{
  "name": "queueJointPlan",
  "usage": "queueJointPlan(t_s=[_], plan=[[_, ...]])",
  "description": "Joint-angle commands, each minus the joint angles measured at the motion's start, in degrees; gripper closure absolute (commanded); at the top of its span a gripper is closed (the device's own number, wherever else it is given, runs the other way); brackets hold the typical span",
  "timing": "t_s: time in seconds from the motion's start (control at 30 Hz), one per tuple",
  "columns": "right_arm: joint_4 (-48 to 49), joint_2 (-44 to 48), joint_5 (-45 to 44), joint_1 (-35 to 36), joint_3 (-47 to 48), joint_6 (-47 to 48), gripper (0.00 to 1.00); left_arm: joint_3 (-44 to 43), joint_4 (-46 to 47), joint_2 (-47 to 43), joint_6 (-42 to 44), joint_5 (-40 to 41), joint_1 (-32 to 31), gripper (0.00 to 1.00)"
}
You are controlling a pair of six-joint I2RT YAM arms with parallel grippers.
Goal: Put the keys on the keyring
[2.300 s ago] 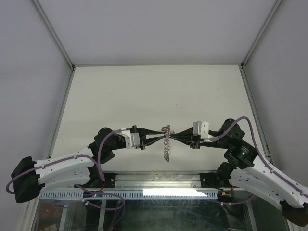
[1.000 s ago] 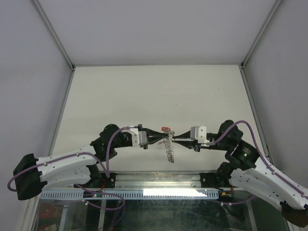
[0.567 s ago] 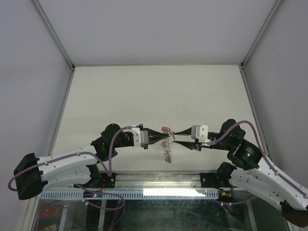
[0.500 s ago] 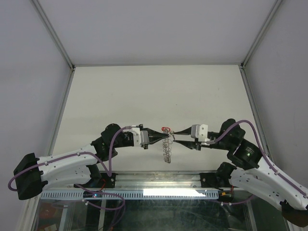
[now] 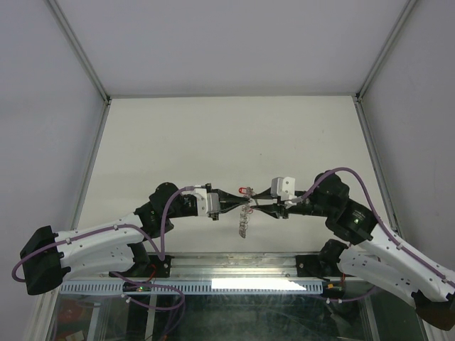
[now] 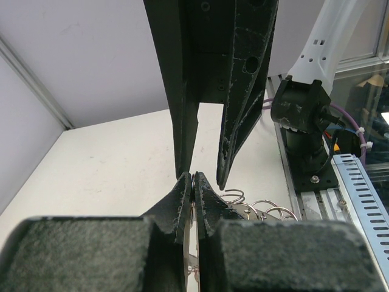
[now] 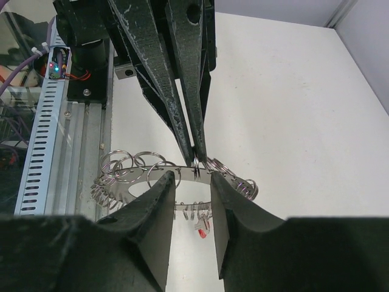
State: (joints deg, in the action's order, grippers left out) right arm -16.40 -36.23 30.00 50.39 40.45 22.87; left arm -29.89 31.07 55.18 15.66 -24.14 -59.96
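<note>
My left tool (image 6: pixel 192 181) is clamped shut on the thin edge of the keyring (image 7: pixel 124 176), holding it up off the tabletop (image 5: pixel 213 135). The keyring is a flat silver band crowded with small wire loops. In the overhead view it hangs edge-on below the left tool's tip and trails back toward the arm bases.

My right tool (image 7: pixel 192 176) faces the left one tip to tip, with its fingers apart. The band runs crosswise just past the right tool's fingertips, and I see no grip on it from that side. In the left wrist view, the right tool's two fingers come down on either side of the left tool's pinched tip. One of them almost touches the tip.

The key with the red tag (image 7: pixel 202 230) shows in the gap between the right tool's fingers, just below the band. From overhead, the red sits just beyond the two meeting tips. I cannot tell whether it is threaded on the band.
</note>
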Motion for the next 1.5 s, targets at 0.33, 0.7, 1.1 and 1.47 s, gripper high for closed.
queueJointPlan(t_s=[0.33, 0.7, 1.1, 1.47], plan=[[5.0, -1.0, 1.7, 0.0, 1.2, -1.5, 0.74, -3.8, 2.8, -0.2, 0.2, -1.8, -0.1, 1.0], [6.9, -2.5, 2.6, 0.0, 1.3, -1.7, 0.94, -3.9, 2.8, -0.1, 0.1, -2.7, -0.1, 1.0], [8.7, 2.3, -0.2, 0.0, -0.8, -1.9, 1.0, -2.7, 2.0, -6.0, -3.3, 3.0, -0.1, 0.8], [11.6, 4.6, 0.1, 0.0, -1.1, -3.8, 1.0, 0.8, -3.3, -10.5, -4.1, 2.7, -0.1, 0.56]])
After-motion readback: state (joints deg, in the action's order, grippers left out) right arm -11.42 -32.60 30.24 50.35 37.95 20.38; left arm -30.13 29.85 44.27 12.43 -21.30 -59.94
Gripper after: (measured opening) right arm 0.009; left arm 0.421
